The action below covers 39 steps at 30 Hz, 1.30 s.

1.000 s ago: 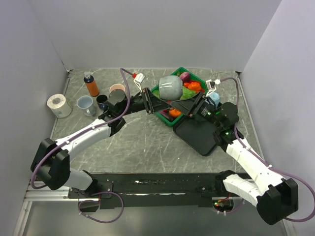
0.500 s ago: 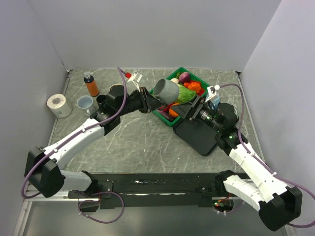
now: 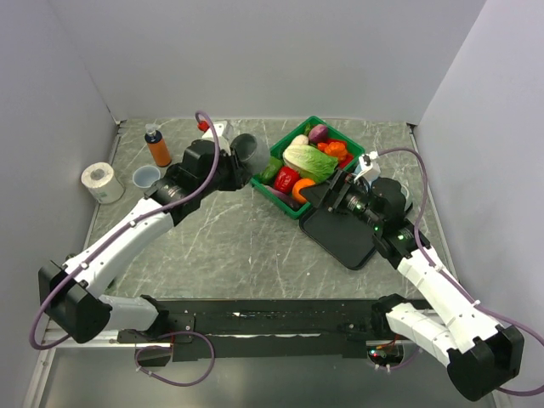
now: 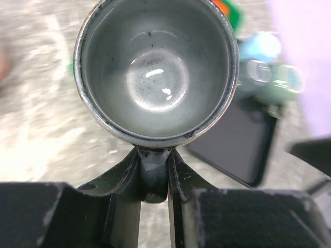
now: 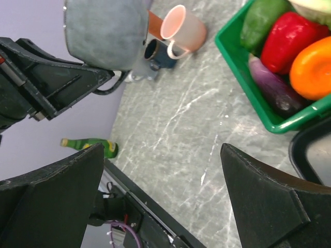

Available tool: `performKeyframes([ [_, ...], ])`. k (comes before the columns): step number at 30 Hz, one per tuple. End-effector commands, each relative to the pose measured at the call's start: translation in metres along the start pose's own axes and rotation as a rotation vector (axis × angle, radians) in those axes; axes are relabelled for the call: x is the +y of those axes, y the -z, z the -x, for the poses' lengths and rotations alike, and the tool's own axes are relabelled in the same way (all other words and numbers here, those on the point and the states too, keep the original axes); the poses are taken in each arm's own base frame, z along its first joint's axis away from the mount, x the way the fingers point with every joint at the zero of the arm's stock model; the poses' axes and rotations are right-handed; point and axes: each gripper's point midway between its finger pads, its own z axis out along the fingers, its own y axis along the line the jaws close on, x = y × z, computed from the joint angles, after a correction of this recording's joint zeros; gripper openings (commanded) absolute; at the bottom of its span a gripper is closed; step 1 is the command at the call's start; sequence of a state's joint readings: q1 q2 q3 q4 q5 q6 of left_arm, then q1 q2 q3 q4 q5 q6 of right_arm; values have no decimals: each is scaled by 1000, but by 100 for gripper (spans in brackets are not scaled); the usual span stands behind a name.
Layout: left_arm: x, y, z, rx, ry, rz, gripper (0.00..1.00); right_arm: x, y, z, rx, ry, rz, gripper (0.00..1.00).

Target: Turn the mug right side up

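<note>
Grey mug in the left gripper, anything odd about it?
Only its pose: the grey mug hangs above the table, pinched by its handle in the left gripper, mouth facing back at the wrist. Empty, no spill visible.

The top external camera looked down from above and behind the arm bases point(image 3: 81, 302), covering the whole table point(image 3: 246, 242). The left wrist camera faced straight into the mouth of the grey mug point(image 4: 155, 67) at very close range. The right wrist camera looked obliquely across the table from farther off. All three views shared the grey mug; all three also shared the green basket point(image 3: 274, 194).
</note>
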<state>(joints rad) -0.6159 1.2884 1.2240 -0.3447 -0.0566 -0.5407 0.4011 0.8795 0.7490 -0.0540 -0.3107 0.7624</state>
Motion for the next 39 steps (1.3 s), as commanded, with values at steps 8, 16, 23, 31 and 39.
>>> performKeyframes([
  [8, 61, -36, 91, -186, 7, 186, 1, -16, -3, 8, 4, -5, -93, 100],
  [16, 93, -108, 113, -160, -16, 244, 1, -34, 0, 0, 40, -19, -129, 100],
  [23, 118, -165, 111, -154, 30, 336, 1, -48, -1, 1, 55, -29, -161, 100],
  [31, 144, -210, 74, -89, 25, 380, 1, -58, -2, 0, 66, -48, -187, 100],
  [39, 156, -225, 30, -8, 9, 366, 1, -65, -5, -3, 84, -64, -195, 100],
])
